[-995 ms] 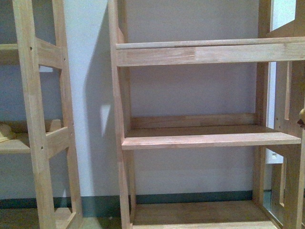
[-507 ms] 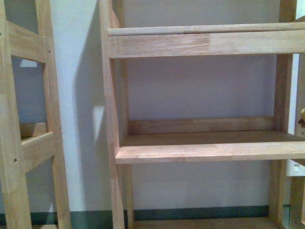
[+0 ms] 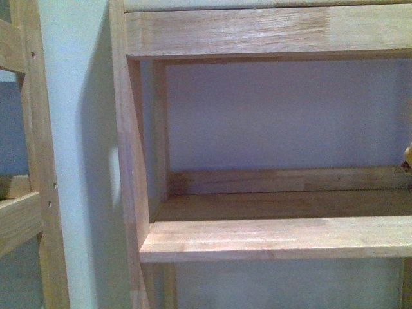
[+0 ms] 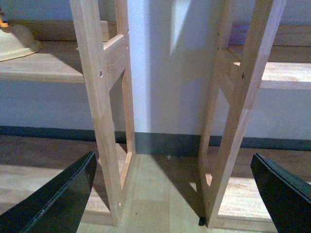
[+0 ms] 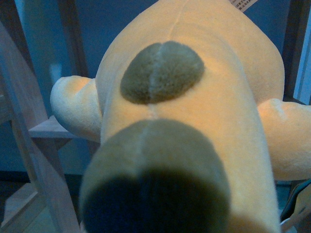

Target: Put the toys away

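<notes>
The orange-yellow plush animal [image 5: 218, 97] fills the right wrist view, with grey-brown patches and stubby limbs on both sides. My right gripper is shut on it, and its fingers are hidden behind the plush. A small yellow bit of the plush [image 3: 407, 154] shows at the right edge of the front view, level with the middle shelf [image 3: 277, 235]. My left gripper [image 4: 180, 194] is open and empty, with its black fingers [image 4: 53, 204] spread wide, low over the floor between two shelf units.
A wooden shelf unit [image 3: 129, 161] stands close in front against a white wall. Another unit's post [image 3: 38, 193] is at the left. In the left wrist view, two wooden side frames [image 4: 104, 97] stand on the floor, and a cream hat-like thing sits on a shelf.
The front view has closed in on the shelf unit and shifted right: the middle shelf looks larger and lower, and the top rail has risen to the frame's top.
</notes>
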